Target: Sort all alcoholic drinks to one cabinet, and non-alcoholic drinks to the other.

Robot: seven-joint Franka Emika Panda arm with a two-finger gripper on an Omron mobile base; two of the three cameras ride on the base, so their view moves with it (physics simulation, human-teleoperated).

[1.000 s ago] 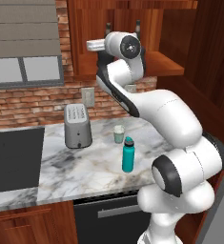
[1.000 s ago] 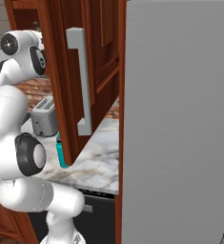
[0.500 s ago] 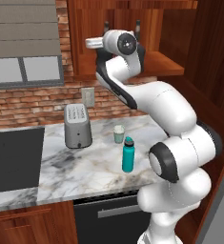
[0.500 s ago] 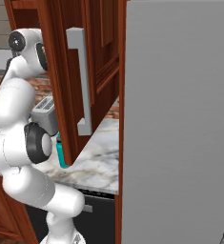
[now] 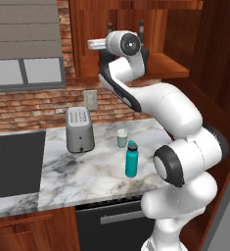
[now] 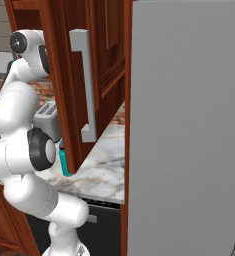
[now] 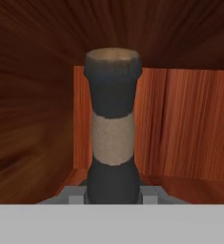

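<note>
Two black bottles (image 5: 141,30) are showing in the far cabinet (image 5: 170,68); the arm has been reaching forward, gripper (image 7: 112,193) clamping one bottle's neck (image 7: 113,138), placement nearing completion.

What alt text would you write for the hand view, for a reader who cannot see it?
A black glass bottle neck with a pale band stands upright, close to the camera, with the jaws shut on its lower part. Behind it are the reddish-brown wooden walls of a cabinet.
</note>
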